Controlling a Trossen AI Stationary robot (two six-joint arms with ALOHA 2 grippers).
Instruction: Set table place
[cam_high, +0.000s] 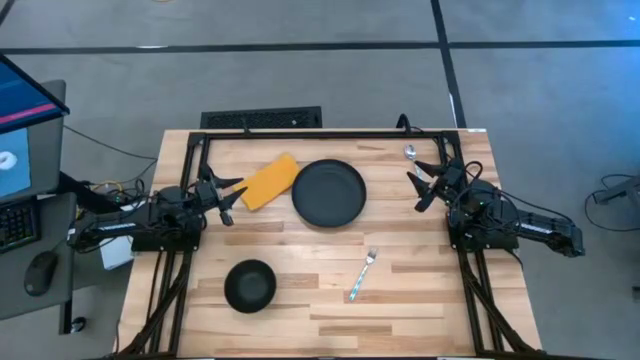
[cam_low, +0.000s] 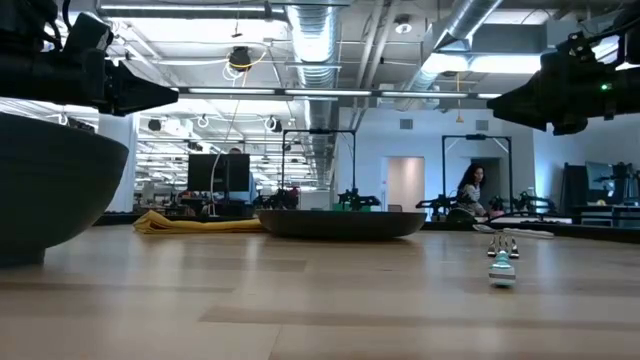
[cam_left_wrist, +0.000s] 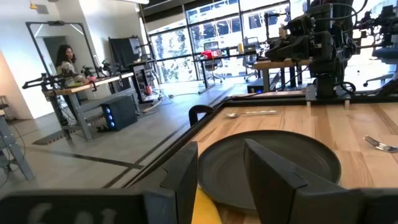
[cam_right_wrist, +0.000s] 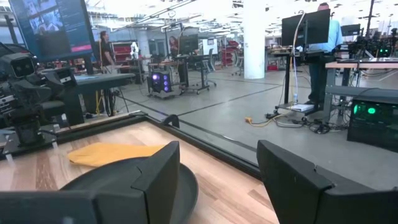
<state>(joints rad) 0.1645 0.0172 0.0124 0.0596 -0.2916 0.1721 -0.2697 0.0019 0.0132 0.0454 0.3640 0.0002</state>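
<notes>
A round black plate (cam_high: 329, 192) lies on the table (cam_high: 420, 300) at the far middle. A yellow-orange cloth (cam_high: 270, 181) lies flat just left of it. A smaller black bowl (cam_high: 249, 285) stands at the near left. A silvery fork (cam_high: 361, 275) lies near the middle and a silvery spoon (cam_high: 410, 152) at the far right. My left gripper (cam_high: 232, 195) is open and empty above the table, left of the cloth. My right gripper (cam_high: 420, 190) is open and empty, right of the plate, near the spoon.
A black metal frame (cam_high: 330, 134) runs along the table's far edge and each arm's base stands at a side edge. Bare wood lies between bowl and fork and along the near edge. People and workbenches show in the room beyond.
</notes>
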